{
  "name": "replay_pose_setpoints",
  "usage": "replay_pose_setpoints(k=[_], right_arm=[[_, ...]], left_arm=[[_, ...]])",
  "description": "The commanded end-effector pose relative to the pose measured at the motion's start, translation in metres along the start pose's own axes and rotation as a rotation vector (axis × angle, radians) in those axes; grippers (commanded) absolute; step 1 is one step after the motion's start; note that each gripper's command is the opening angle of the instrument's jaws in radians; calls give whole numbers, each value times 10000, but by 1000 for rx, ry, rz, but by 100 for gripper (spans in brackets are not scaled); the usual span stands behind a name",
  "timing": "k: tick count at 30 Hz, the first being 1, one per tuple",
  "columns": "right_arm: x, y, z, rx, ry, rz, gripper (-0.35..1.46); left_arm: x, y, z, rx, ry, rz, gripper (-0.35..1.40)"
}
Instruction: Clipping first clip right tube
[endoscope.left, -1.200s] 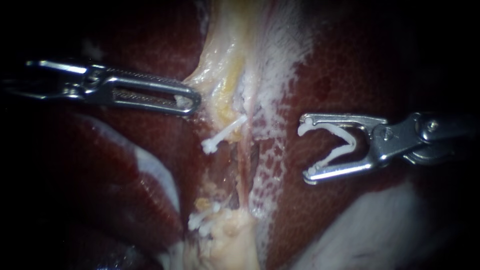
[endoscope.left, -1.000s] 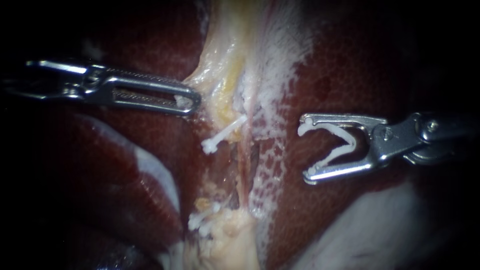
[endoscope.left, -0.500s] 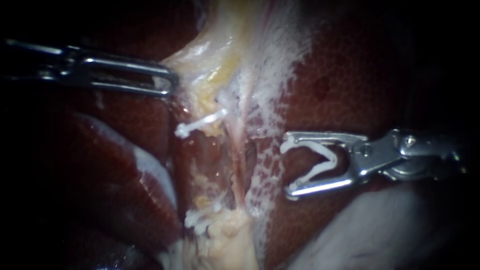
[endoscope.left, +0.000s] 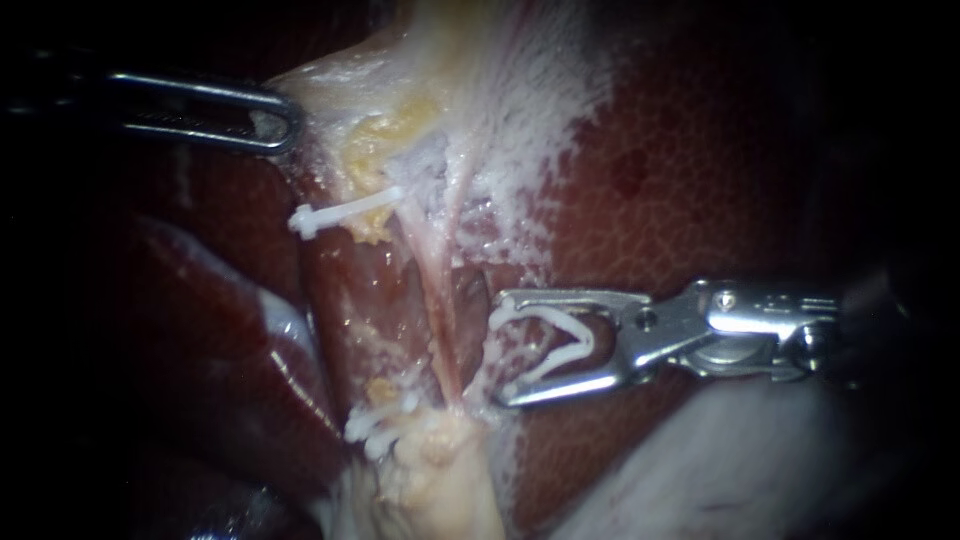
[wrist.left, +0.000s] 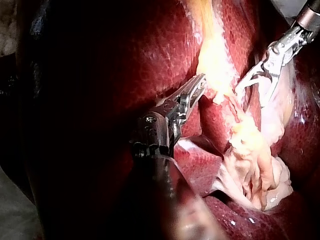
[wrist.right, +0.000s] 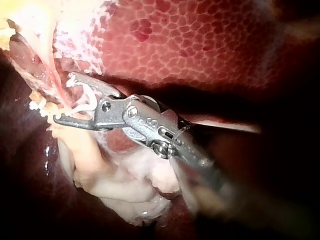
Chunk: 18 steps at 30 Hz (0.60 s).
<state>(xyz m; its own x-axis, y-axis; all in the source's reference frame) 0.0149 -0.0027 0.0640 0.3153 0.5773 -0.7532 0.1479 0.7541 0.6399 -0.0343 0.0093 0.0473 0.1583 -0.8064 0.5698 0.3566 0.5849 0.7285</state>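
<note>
A thin pink tube (endoscope.left: 440, 310) runs down from the pale yellow tissue (endoscope.left: 400, 130) to a pale stump (endoscope.left: 440, 470). My right instrument (endoscope.left: 500, 348) comes in from the right. Its jaws stand wide apart around an open white clip (endoscope.left: 550, 345), and the clip's mouth lies just right of the tube, close beside it. The right wrist view shows that clip (wrist.right: 85, 102) against the tube (wrist.right: 57, 85) ahead of my right instrument (wrist.right: 62, 98). My left instrument (endoscope.left: 285, 125) is shut on the edge of the pale tissue, also in its own view (wrist.left: 200, 82).
A closed white clip (endoscope.left: 345, 212) sits across the tissue left of the tube, higher up. More white clips (endoscope.left: 380, 430) cluster by the stump. Dark red liver (endoscope.left: 700, 180) surrounds the field, with a whitish patch (endoscope.left: 740, 470) at lower right.
My left instrument has drawn the pale tissue up and to the left, stretching the tube. My right instrument has moved left with its clip, from well clear to right beside the tube.
</note>
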Motion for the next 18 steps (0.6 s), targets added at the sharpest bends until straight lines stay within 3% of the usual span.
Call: replay_pose_setpoints(k=[1,11,18], right_arm=[[0,0,3,3,-1,2,58],[-3,6,29,8,-5,23,58],[-3,5,42,49,-17,56,56]], left_arm=[[0,0,0,0,0,1,-21],[-2,-4,-1,-1,-3,-1,-21],[-3,-5,-2,-1,-3,-2,-21]])
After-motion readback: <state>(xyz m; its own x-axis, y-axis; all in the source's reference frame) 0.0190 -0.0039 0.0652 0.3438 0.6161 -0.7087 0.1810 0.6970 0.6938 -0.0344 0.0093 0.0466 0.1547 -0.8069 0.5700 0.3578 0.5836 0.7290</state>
